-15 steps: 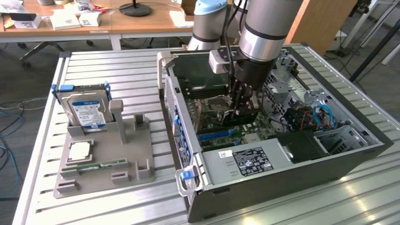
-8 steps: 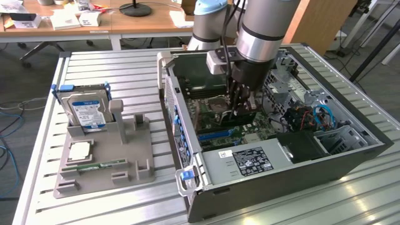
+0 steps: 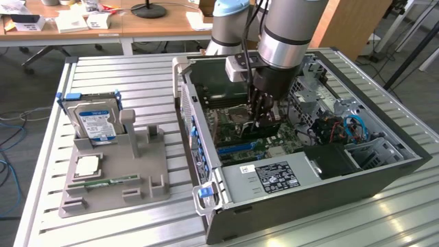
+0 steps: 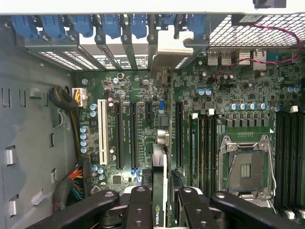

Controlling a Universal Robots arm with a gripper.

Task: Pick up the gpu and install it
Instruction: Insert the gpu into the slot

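From the wrist I see the gpu (image 4: 160, 162) edge-on, clamped between my end effector's (image 4: 164, 198) fingers, over the motherboard (image 4: 238, 119) slots. The exterior view adds the open computer case (image 3: 309, 206) around me and a hard drive (image 3: 96, 121) on the worktop (image 3: 123, 72).

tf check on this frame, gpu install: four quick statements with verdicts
1. The gripper is clamped on the gpu inside the computer case. True.
2. The hard drive lies flat inside the case. False: it stands upright in the grey holder beside the case.
3. The processor socket is empty. True.
4. The case is closed up. False: its side is open and the board inside is exposed.
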